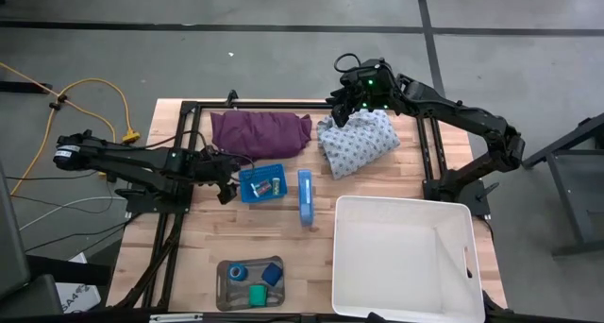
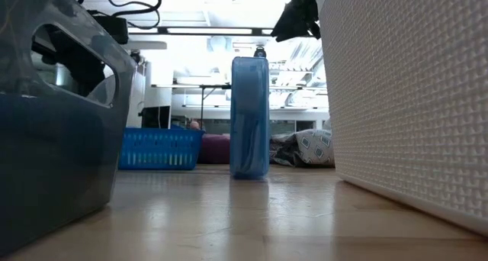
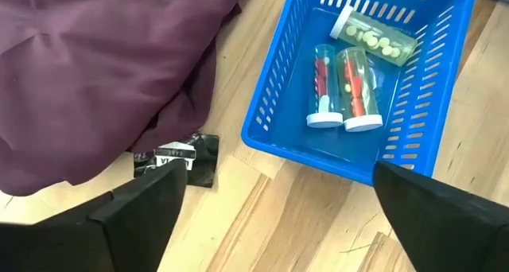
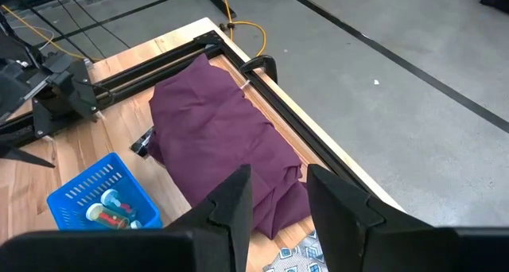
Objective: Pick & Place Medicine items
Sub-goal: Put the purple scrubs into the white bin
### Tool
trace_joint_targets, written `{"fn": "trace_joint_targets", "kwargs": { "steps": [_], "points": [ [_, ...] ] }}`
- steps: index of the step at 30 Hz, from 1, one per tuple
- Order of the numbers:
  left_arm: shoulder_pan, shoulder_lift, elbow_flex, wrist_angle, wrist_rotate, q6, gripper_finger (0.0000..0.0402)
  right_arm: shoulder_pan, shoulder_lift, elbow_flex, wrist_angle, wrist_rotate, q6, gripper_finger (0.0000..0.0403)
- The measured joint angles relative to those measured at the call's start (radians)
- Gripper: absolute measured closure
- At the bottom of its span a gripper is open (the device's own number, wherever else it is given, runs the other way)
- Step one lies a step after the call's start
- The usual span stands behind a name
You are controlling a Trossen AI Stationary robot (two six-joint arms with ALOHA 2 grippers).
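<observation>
From my high view the vials in the blue basket point(image 1: 261, 183) are too small to make out. The grey tray point(image 1: 226, 287) beside the white bin point(image 1: 401, 257) holds a few small blue and green things — I can't resolve them. At tabletop height the bin's top is cut off — the basket's contents stay hidden behind its wall.

A purple cloth point(image 1: 260, 131) is seen bunched on the wooden worktop point(image 1: 377, 186), beside a patterned pale cloth point(image 1: 357, 141). A large white bin point(image 1: 404, 257) is placed at the near edge, and a blue upright box point(image 1: 305, 196) stands just beside it. A yellow cable point(image 1: 113, 101) is trailed over the grey floor.
</observation>
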Motion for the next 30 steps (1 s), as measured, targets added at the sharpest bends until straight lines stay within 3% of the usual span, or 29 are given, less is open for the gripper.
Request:
{"fn": "trace_joint_targets", "kwargs": {
  "steps": [30],
  "points": [
    [0.021, 0.000, 0.000, 0.007, 0.026, 0.026, 0.0002, 0.000, 0.000, 0.000, 0.000, 0.000, 0.000, 0.0293]
  ]
}}
